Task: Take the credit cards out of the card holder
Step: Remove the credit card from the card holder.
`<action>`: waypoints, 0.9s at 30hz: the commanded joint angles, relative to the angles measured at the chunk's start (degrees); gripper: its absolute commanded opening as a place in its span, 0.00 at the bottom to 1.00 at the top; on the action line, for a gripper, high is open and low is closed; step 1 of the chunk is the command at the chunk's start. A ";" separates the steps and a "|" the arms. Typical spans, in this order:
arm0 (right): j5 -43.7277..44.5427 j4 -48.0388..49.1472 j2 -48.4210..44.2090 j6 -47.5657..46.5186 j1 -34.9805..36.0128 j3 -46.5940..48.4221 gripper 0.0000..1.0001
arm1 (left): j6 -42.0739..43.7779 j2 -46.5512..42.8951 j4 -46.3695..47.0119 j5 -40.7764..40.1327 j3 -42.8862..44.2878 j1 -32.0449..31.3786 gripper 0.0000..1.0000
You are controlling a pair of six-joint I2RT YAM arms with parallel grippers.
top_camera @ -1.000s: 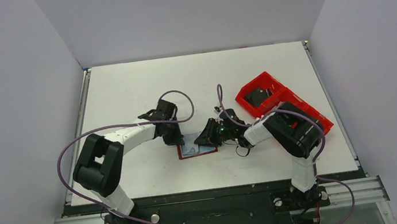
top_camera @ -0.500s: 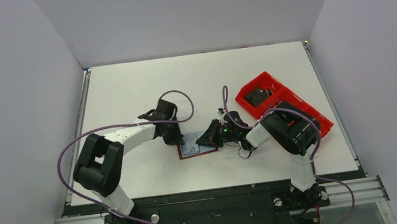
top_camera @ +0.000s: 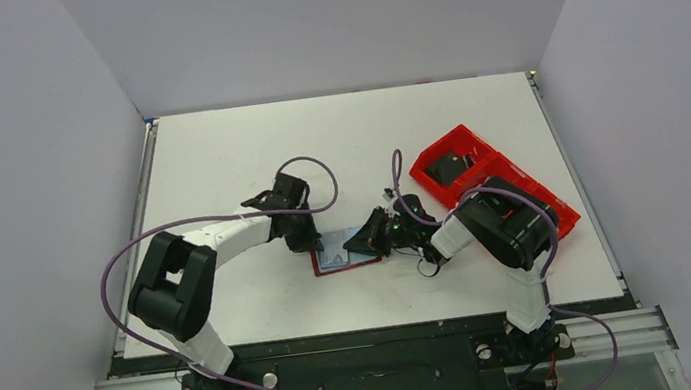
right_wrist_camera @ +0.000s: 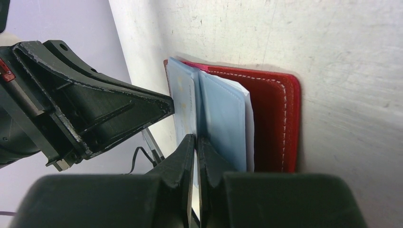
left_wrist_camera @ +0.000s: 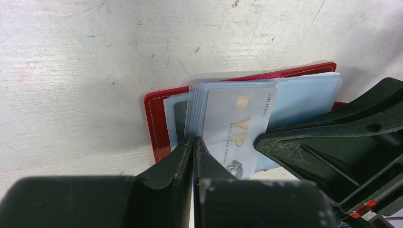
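Left pincer (top_camera: 311,244): closed, tips together at the near edge of the stack of clear sleeves (left_wrist_camera: 195,111). Whether it pinches a sleeve or only presses the stack to the table (top_camera: 245,148) cannot be told. It sits as it did a second ago. Card holder (top_camera: 345,262): lies open and flat on the table between the two pincers, its red cover just beyond the left pincer's tips, and has crept slightly toward the right pincer's side. Light blue card (left_wrist_camera: 237,128): marked VIP, on top of the sleeves and not yet drawn out, touching the right pincer's tip in the left wrist view. Right pincer (top_camera: 360,243): this is the change. A second ago its jaws stood partly apart and now they are closed, and in its own view the card's edge appears to run in between the tips. Whether sleeve plastic is caught with it cannot be told. Judgement: the grasp is just made, with extraction to follow by drawing the card away from the left pincer while that side holds the holder. A second, dark card is made out in a sleeve under the stack's left edge.
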 commanded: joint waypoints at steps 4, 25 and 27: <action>1.33 2.78 -1.46 -1.24 -0.72 -0.75 0.00 | 1.06 4.07 -3.13 -4.61 -3.73 0.49 0.00; 2.11 -0.04 -3.98 -2.84 -1.83 -1.64 0.01 | 1.37 4.55 -3.26 -4.98 -3.67 0.97 0.00; 2.03 0.01 -3.99 -2.76 -1.78 -1.63 0.02 | 1.41 4.59 -3.18 -4.97 -3.57 0.97 0.00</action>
